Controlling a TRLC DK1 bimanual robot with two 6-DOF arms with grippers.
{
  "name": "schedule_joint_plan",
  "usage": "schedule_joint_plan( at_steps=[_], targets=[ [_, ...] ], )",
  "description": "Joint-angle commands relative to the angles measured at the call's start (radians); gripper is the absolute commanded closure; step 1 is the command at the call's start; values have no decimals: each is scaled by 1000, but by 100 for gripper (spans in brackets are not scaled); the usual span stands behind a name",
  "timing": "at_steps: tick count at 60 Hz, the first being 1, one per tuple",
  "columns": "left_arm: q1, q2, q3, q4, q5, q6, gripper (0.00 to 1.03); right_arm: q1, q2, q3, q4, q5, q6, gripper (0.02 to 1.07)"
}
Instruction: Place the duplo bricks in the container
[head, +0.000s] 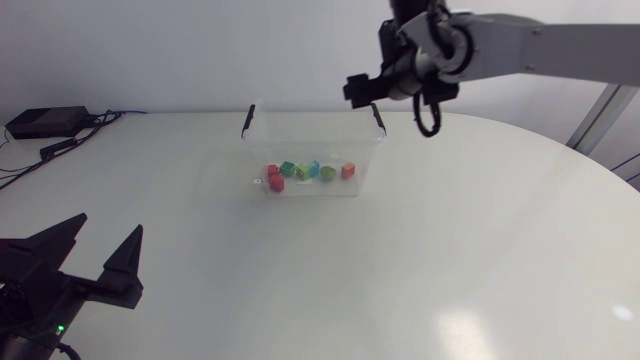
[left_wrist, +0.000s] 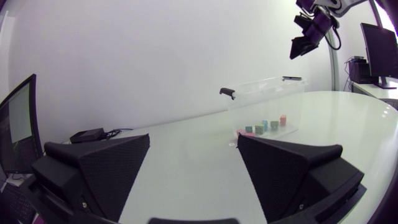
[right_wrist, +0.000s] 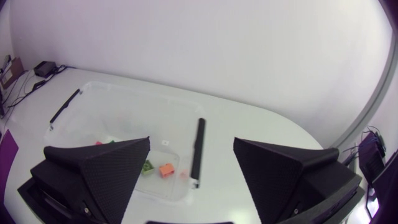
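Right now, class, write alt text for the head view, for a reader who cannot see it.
A clear container holding several coloured duplo bricks sits at centre. The right hand hangs open above its right edge; the left hand rests open at lower left.

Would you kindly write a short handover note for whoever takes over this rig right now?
Left gripper: fingers open, empty, low beside the table's edge.
Right gripper: fingers open, empty, above the clear plastic container.
Done: the small coloured plastic bricks (red, green, blue, orange) lie inside the container.
Left: no brick visible outside it; probably just confirm that.
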Motion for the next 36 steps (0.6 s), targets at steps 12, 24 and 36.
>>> schedule_joint_plan(
  at_steps=[12, 24, 36],
  targets=[
    [1, -14, -18, 5, -1, 12, 5, -78, -248, -6, -112, 98, 13, 7],
    [-1, -14, -18, 5, -1, 12, 5, -70, -458, -171, -120, 184, 50, 7],
    [-1, -12, -18, 5, -1, 12, 5, -116, -639, -283, -153, 240, 53, 7]
  ],
)
